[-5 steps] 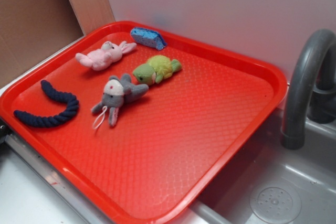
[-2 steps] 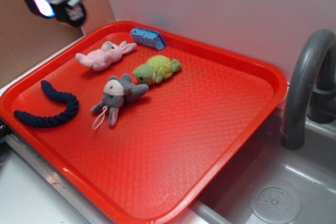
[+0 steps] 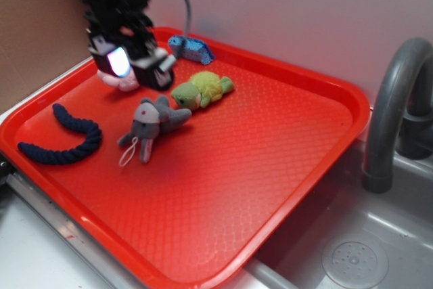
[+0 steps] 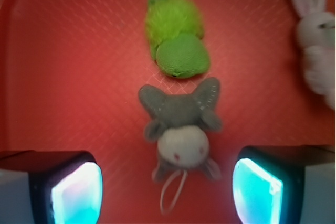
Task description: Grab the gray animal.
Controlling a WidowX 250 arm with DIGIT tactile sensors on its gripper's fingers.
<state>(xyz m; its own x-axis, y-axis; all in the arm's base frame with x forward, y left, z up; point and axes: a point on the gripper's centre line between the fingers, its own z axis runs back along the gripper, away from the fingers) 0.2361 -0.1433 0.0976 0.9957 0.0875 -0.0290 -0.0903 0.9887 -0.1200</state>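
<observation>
Below the end effector (image 4: 167,192), between its wide-spread glowing pads (image 4: 76,192): gray animal (image 4: 181,129), fuzzy plush, whitish face, floppy ears, white string loop, lying flat on textured red tray (image 3: 284,167), untouched. Just beyond it, rounded green plush turtle (image 4: 176,30). Off to one side, pink plush bunny (image 4: 315,40).

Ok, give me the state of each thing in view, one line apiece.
claw: open, empty, above the tray
gray animal: lying flat, ungrasped
green turtle: lying on tray, head next to gray animal
pink bunny: lying on tray, partly hidden by claw in exterior view
navy rope: curved, lying loose
blue sponge: against the rim of the red tray
</observation>
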